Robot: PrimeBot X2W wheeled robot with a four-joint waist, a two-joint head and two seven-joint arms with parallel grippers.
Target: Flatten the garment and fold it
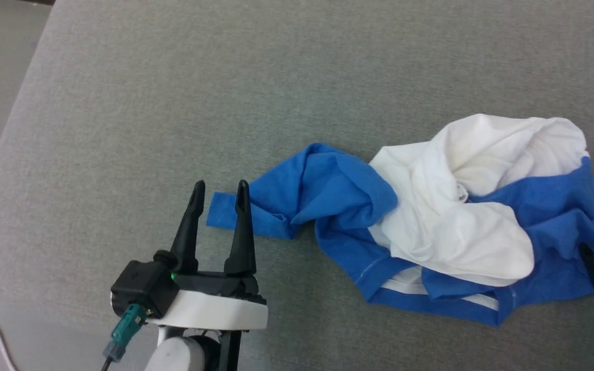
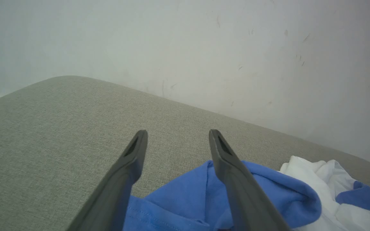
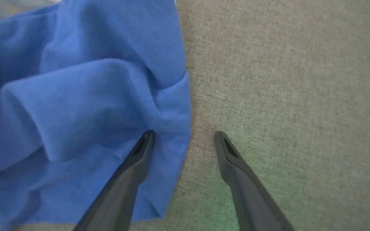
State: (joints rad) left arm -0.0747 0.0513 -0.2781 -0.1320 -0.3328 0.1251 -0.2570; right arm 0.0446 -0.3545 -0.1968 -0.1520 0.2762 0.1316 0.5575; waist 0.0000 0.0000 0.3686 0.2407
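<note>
On the grey pad (image 1: pixel 173 77), toward the robot's right, the garment (image 1: pixel 431 216) lies crumpled and unfolded. Its white body is twisted into a bunch on top, with blue cloth around and under it. One blue sleeve (image 1: pixel 297 196) trails out to the left, its flat end reaching the left gripper (image 1: pixel 220 184).

That gripper's fingers stand spread, with nothing pinched. In the head view the sleeve's end shows between them, the right finger crossing over it. The left wrist view shows blue cloth low behind both fingers; I cannot tell whether they touch it.

The right gripper (image 3: pixel 185 134) is also spread and holds nothing. It straddles the garment's blue right edge, one finger over the cloth and the other over bare pad. Contact there is unclear.

A pale wall (image 2: pixel 204 48) rises beyond the pad.
</note>
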